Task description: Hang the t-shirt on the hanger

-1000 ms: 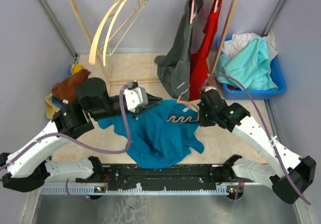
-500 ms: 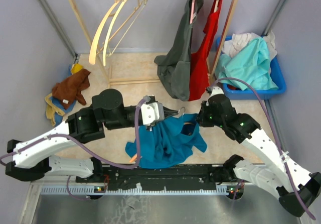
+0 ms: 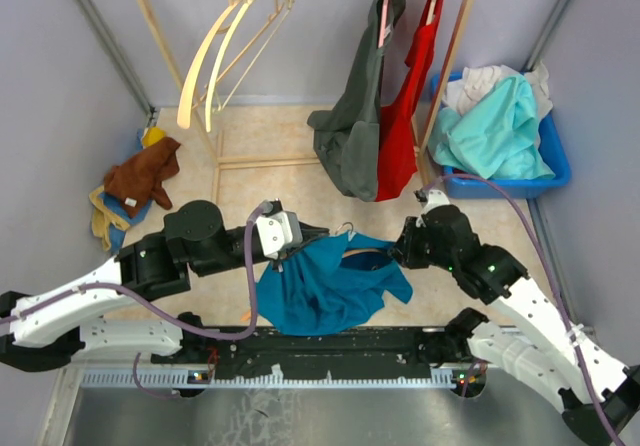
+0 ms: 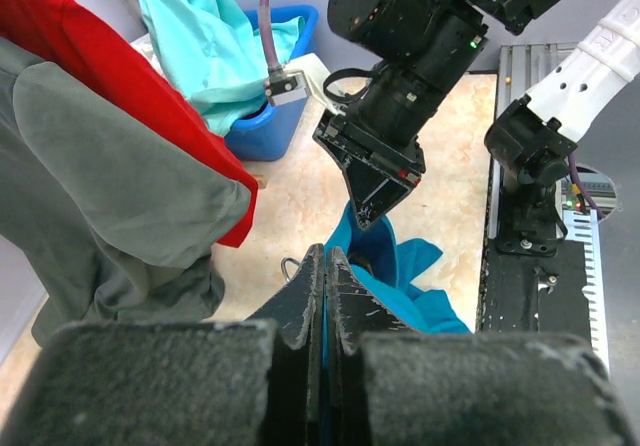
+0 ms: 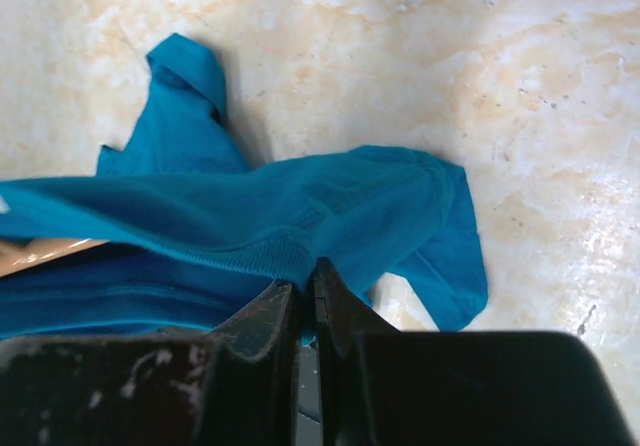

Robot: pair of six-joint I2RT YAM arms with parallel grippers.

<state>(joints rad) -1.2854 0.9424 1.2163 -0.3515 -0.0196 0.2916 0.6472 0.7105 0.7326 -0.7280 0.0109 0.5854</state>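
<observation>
The deep teal t-shirt (image 3: 318,288) hangs bunched between my two grippers above the floor. My left gripper (image 3: 300,242) is shut on a fold of the t-shirt (image 4: 405,271) at its upper left, with cloth showing between the closed fingers of that gripper (image 4: 326,253). My right gripper (image 3: 398,252) is shut on the ribbed collar edge of the t-shirt (image 5: 300,201), as the right wrist view of the gripper (image 5: 307,288) shows. Of the hanger, the silver hook (image 3: 345,230) sticks out at the collar between the two grippers, and part of the body shows in the neck opening. Its orange body is mostly hidden in the cloth.
A wooden rack at the back holds cream hangers (image 3: 235,46), a dark grey shirt (image 3: 360,136) and a red garment (image 3: 405,116). A blue bin (image 3: 545,171) with an aqua garment (image 3: 495,126) stands at the right. A brown cloth pile (image 3: 140,171) lies at the left.
The t-shirt lay spread out with the hanger on top; now it is gathered up and hangs between both grippers. The left gripper has closed on it and shifted right and nearer.
</observation>
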